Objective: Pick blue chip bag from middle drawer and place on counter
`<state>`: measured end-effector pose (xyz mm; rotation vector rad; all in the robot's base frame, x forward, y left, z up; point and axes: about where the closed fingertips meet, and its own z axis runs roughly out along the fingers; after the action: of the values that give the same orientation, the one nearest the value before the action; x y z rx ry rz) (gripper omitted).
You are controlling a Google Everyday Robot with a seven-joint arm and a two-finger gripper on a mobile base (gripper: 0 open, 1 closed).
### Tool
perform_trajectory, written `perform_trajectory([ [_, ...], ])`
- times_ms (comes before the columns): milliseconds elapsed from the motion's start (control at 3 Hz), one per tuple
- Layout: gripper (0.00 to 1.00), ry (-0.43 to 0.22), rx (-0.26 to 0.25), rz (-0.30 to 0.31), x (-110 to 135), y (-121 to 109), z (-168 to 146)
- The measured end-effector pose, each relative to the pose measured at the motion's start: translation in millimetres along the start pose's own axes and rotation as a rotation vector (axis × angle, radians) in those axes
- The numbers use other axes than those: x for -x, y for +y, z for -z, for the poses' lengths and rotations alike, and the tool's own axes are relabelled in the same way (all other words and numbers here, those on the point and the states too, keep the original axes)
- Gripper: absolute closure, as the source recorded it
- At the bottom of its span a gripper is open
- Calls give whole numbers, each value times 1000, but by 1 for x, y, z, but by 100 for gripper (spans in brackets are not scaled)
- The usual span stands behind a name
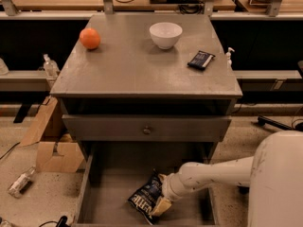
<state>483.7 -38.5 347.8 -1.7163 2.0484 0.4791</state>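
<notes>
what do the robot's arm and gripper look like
The arm is a smooth off-white tube widening into a bulky rounded shell. The gripper, down in the open drawer, is pale tan. No cables show.

On the desk (137, 65), an orange (90, 38) sits near the back-left corner, a white bowl (165, 35) stands upright near the back edge a little right of the middle, and a small flat dark wrapped bar (200, 60) lies close to the right edge. Under the front edge is a shallow grey drawer front with a small round knob (147, 128). Off the left edge, an opened cardboard box (52, 148) and a small bottle on its side (20, 182) lie on the speckled floor, and light-brown wooden benches (61, 1) run behind the back edge.
</notes>
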Motion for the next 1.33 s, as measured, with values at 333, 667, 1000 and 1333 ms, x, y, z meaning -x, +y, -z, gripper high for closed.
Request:
perform_trajectory([
  [333,49,1,22,7,8,8,-6],
  [667,74,-41,24,38,30,12,8],
  [1000,96,-98,16,89,63,16,48],
  [1333,100,-156,-3,135,95,9,114],
])
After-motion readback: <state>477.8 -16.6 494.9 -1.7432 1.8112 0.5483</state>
